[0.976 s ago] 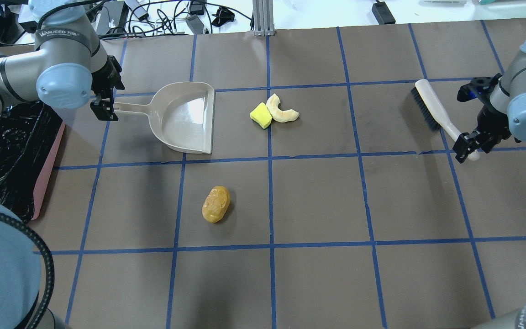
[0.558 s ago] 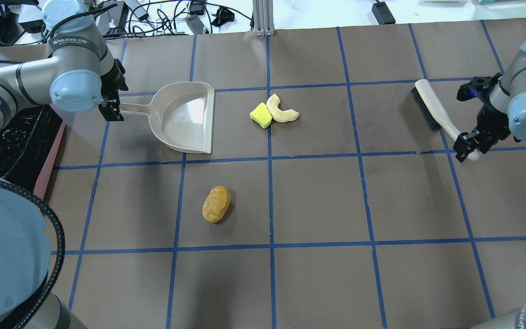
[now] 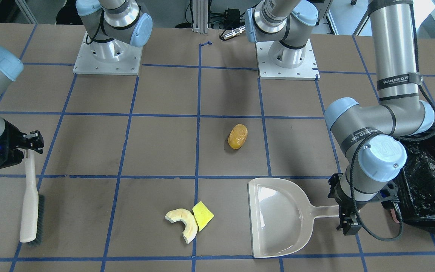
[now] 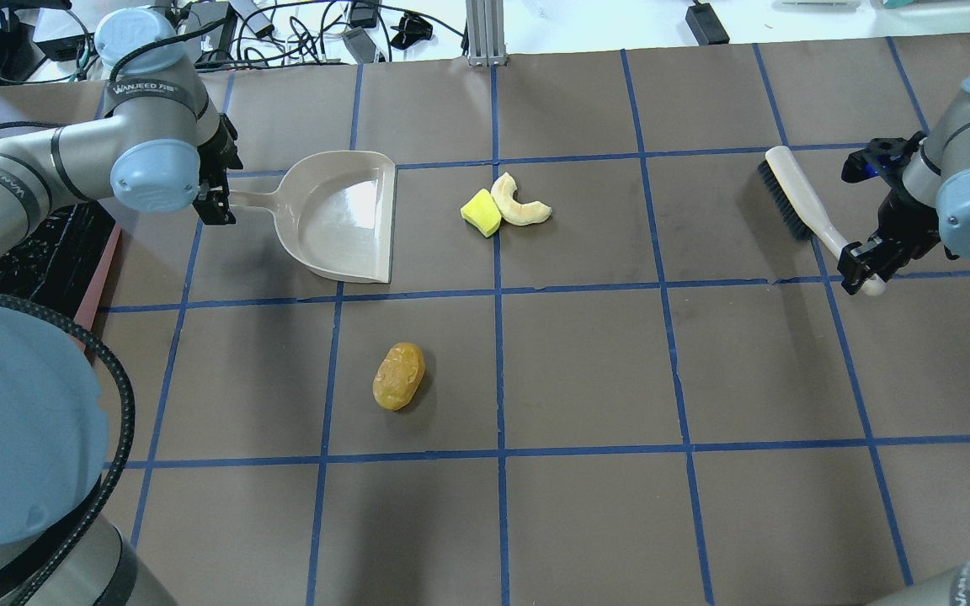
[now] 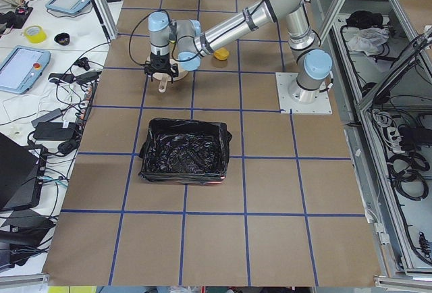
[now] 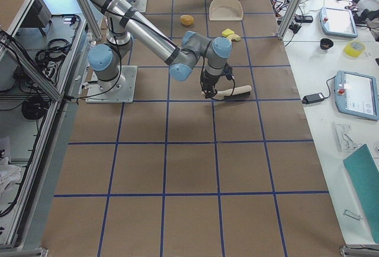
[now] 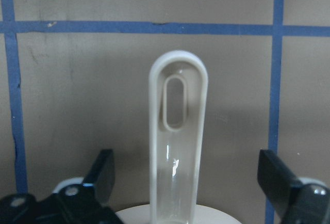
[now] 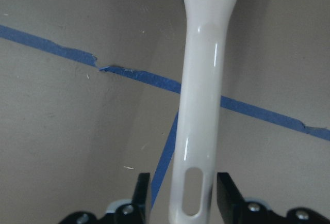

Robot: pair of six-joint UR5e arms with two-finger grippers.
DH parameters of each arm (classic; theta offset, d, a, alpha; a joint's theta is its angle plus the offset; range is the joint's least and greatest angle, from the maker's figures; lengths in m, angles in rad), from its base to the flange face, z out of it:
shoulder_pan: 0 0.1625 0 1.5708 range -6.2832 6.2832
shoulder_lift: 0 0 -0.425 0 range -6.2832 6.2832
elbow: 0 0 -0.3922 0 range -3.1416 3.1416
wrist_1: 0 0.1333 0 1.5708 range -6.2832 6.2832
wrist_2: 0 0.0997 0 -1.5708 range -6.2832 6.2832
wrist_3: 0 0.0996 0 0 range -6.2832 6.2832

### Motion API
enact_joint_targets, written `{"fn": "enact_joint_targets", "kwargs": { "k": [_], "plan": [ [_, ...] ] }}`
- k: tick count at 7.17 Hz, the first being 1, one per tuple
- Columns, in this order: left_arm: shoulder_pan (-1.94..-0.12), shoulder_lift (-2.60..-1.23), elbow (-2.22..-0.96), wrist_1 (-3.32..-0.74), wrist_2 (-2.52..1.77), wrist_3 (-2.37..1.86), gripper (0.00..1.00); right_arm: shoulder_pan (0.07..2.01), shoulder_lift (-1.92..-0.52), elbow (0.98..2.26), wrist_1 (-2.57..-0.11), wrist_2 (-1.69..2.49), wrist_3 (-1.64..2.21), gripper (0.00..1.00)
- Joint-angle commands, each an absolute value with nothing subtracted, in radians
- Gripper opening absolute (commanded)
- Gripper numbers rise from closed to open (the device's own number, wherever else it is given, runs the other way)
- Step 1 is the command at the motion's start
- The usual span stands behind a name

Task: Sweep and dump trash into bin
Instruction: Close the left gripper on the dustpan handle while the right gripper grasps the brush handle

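The beige dustpan (image 4: 342, 215) lies flat, mouth toward the trash. My left gripper (image 4: 215, 208) is open and straddles the end of the dustpan handle (image 7: 178, 131), its fingers well clear on both sides. The white brush (image 4: 796, 202) lies on the table. My right gripper (image 4: 864, 273) is open around the brush handle (image 8: 198, 105) near its end, with narrow gaps. The yellow-green wedge (image 4: 481, 212) touches the cream crescent (image 4: 523, 206). The golden-brown oval (image 4: 398, 375) lies apart, nearer the robot. The pink bin with the black bag (image 3: 425, 177) sits beyond the dustpan handle.
Blue tape lines grid the brown table. The two arm bases (image 3: 108, 56) stand on grey plates on the robot's side. Cables and power bricks (image 4: 300, 34) lie past the far table edge. The bin's rim (image 4: 93, 290) is close behind my left arm.
My left arm has lowered its gripper over the handle's end. The right gripper's fingers have drawn in a little around the brush handle. Trash, dustpan and brush have not moved.
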State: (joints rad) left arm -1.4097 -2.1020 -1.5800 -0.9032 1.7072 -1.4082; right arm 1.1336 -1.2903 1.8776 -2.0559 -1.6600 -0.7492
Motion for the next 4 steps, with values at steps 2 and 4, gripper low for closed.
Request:
{"fn": "enact_joint_targets", "kwargs": {
  "k": [2, 4],
  "plan": [
    [-1.41, -2.112, -1.579, -0.902, 1.781, -1.41, 0.24, 1.134, -1.293, 1.87, -2.056, -1.669, -0.739, 0.08],
    [-1.41, -2.109, -1.58, -0.9, 1.717, -1.41, 0.0, 1.138, -1.305, 1.841, -2.054, -1.681, -0.7, 0.06]
  ]
}}
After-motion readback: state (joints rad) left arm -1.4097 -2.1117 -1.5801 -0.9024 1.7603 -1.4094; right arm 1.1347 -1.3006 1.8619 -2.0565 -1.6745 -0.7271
